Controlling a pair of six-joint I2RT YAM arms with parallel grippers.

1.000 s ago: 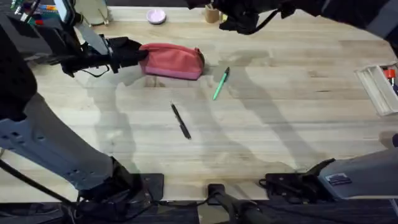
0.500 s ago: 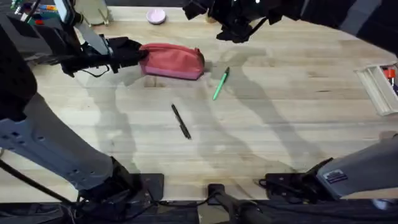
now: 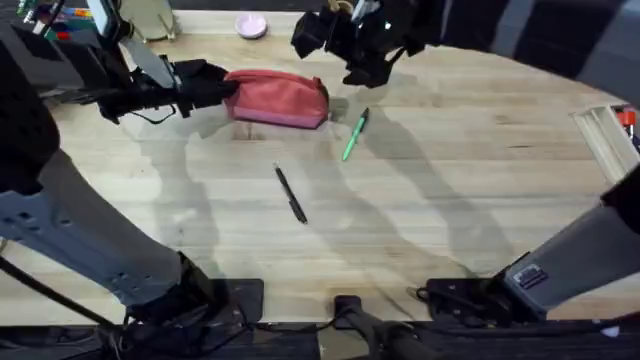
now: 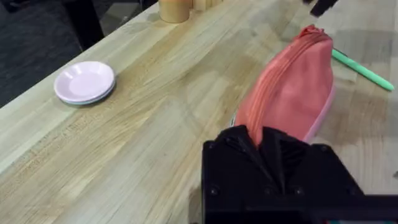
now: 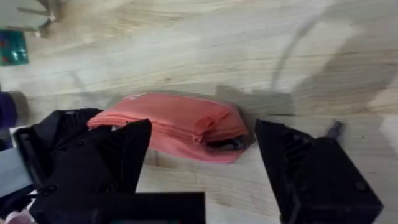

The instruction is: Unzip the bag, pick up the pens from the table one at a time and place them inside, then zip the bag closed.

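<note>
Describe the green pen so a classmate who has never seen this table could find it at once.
Start at the coral-pink bag on the far side of the wooden table. Just off its right end lies the green pen, slanted. Its bright green sets it apart from the black pen, nearer the arms' bases.

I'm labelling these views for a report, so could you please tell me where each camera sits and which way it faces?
Overhead: above the arm bases, looking down and forward over the table; both arms show.
Left wrist: on the left arm, looking along the bag that its fingers pinch at one end.
Right wrist: on the right arm, looking down at the bag's other end between its spread fingers.
All three share the bag; overhead and left wrist also share the green pen.
</note>
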